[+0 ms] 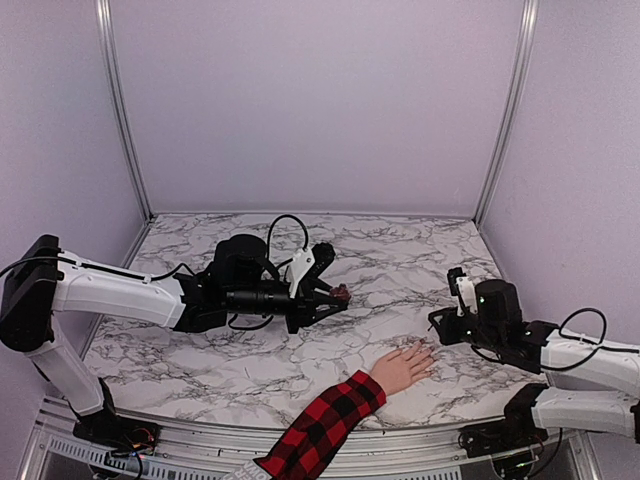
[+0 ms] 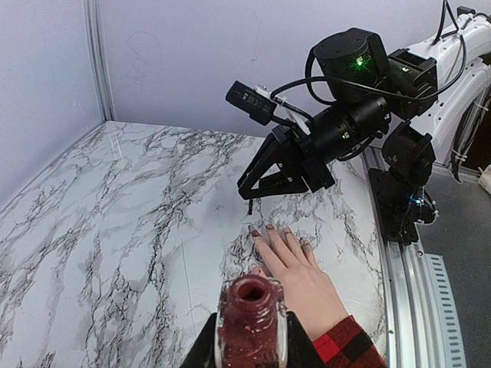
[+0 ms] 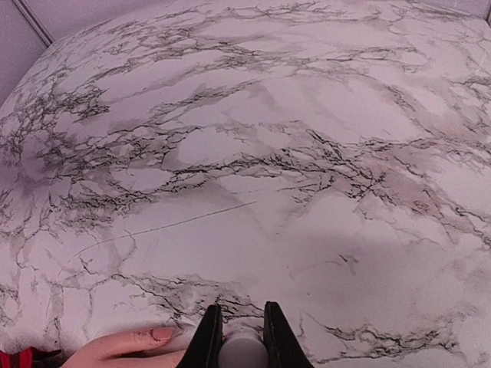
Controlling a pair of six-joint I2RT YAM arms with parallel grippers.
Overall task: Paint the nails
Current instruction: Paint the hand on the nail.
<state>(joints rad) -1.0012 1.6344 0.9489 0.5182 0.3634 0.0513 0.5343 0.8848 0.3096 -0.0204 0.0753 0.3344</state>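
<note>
Near the front edge of a white marble table (image 1: pixel 400 250), we see a pale hand (image 1: pixel 403 366) lying flat, palm down. A red-and-black plaid sleeve (image 1: pixel 322 425) runs back from its wrist to the table edge. Its nails (image 2: pixel 270 228) sit at the fingertips, pointing away from the sleeve. From the left wrist camera, several of them look dark red.

Just beyond those fingertips, the right gripper (image 3: pixel 242 313) hangs above the table, its jaws clamped on a small white cap (image 3: pixel 242 354). A thin dark brush (image 2: pixel 250 205) points down from it, close to the fingertips but apart from them.

Beyond the hand and off toward the left arm's side, well apart from it, the left gripper (image 1: pixel 338 295) is raised over the table. Its jaws are closed around an open polish bottle (image 2: pixel 250 322) of dark red, held upright with its mouth uncovered. We cannot tell whether every nail is coloured.
</note>
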